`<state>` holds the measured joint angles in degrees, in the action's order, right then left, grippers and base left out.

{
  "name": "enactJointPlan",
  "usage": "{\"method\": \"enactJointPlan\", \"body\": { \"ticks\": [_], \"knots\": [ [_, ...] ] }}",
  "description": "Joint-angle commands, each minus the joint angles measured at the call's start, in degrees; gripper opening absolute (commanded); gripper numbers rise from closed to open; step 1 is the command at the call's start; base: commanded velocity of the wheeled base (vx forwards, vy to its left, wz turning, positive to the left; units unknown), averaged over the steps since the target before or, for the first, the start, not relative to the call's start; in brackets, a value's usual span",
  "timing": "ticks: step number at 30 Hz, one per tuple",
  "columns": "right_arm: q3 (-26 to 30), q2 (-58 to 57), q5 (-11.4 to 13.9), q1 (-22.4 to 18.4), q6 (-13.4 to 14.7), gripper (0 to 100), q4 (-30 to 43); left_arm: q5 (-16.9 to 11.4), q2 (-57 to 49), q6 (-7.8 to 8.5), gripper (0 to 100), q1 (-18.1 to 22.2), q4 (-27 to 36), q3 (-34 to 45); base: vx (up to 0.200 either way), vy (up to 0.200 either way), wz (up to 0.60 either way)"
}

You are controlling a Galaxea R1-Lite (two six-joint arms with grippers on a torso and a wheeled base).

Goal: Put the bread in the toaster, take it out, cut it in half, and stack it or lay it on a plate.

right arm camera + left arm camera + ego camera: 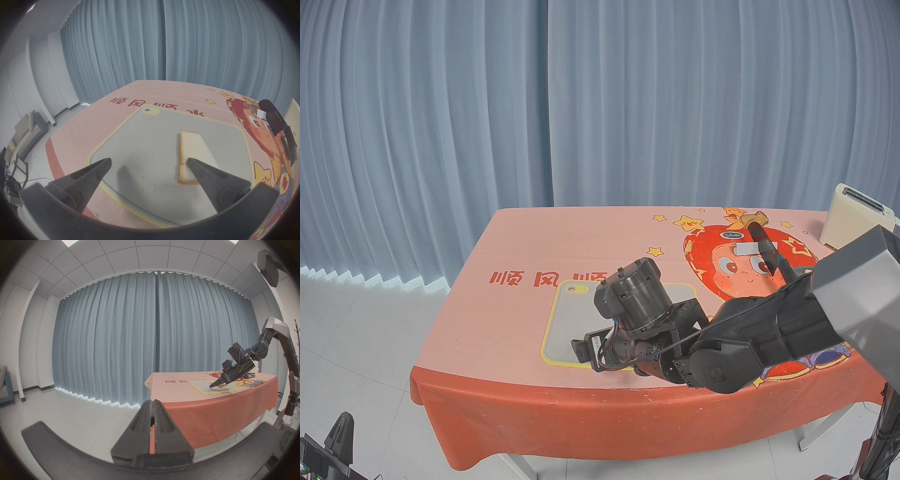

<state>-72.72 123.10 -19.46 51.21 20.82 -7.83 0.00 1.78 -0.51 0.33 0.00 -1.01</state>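
We hold our right arm (pixel 762 325) stretched forward and across, wrist tipped down, the right gripper (pixel 149 161) spread wide apart, while the left gripper (pixel 152 404) hangs low at our side, pressed together.

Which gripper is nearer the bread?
Right. The right gripper hovers open just over the bread on the cutting board; the left gripper sits shut, low beside the table, far off.

Pale bread (pixel 191 149), grey yellow-rimmed board (pixel 140 147), pink cartoon tablecloth (pixel 506 244)
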Motion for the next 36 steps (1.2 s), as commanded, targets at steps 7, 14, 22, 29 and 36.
{"method": "enactJointPlan", "body": {
  "ticks": [7, 14, 22, 29, 36],
  "knots": [
    [0.1, 0.2, -0.1, -0.1, 0.0, 100, 0.0, 0.1, 0.1, -0.02, 0, 0.0, 0.0, 1.0, 0.000, 0.000, 0.00],
    [0.4, 0.3, -0.8, -0.3, -0.1, 0, 0.1, 0.0, 0.1, -0.02, 0, 0.0, 0.0, 1.0, 0.000, 0.000, 0.00],
    [0.4, -0.4, -0.8, -0.8, 0.1, 0, 5.1, 0.0, 0.1, -0.02, 0, 0.0, 0.0, 1.0, 0.000, 0.000, 0.00],
    [0.0, -1.6, -1.1, -0.7, 0.1, 0, 4.8, 0.1, 0.0, -0.02, 0, 0.0, 0.0, 1.0, 0.000, 0.000, 0.00],
    [0.2, -4.8, -1.1, -0.9, 0.1, 0, 4.7, 0.0, 0.0, -0.02, 0, 0.0, 0.0, 1.0, 0.000, 0.000, 0.00]
  ]
}}
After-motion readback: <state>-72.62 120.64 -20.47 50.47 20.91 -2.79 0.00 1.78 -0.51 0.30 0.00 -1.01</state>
